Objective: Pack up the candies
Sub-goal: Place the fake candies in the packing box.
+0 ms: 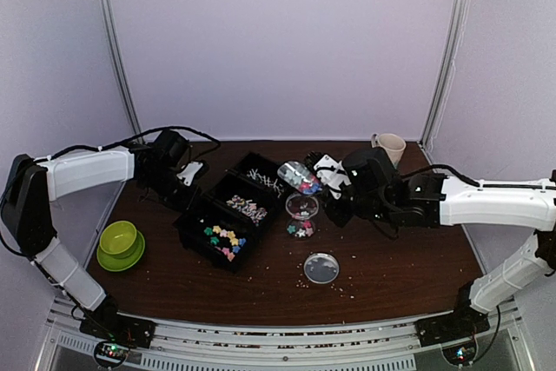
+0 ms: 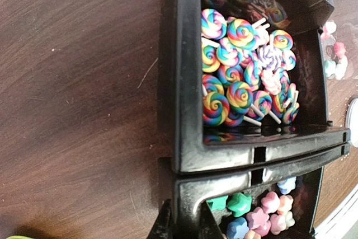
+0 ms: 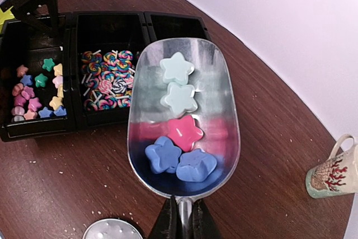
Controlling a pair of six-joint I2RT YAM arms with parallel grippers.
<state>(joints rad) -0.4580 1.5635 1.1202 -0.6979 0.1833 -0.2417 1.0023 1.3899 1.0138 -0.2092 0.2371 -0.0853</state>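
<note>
The right gripper (image 3: 183,216) clamps a shiny metal scoop (image 3: 224,99) of star-shaped candies (image 3: 184,131); the left gripper (image 2: 182,222) pinches the black plastic tray (image 2: 184,82).

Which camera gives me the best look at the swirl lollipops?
Left wrist: the swirl lollipops show large, swirls and white sticks distinct, in their black tray compartment. Right wrist shows them smaller, beyond the scoop. Top external shows only a pale speckle.
</note>
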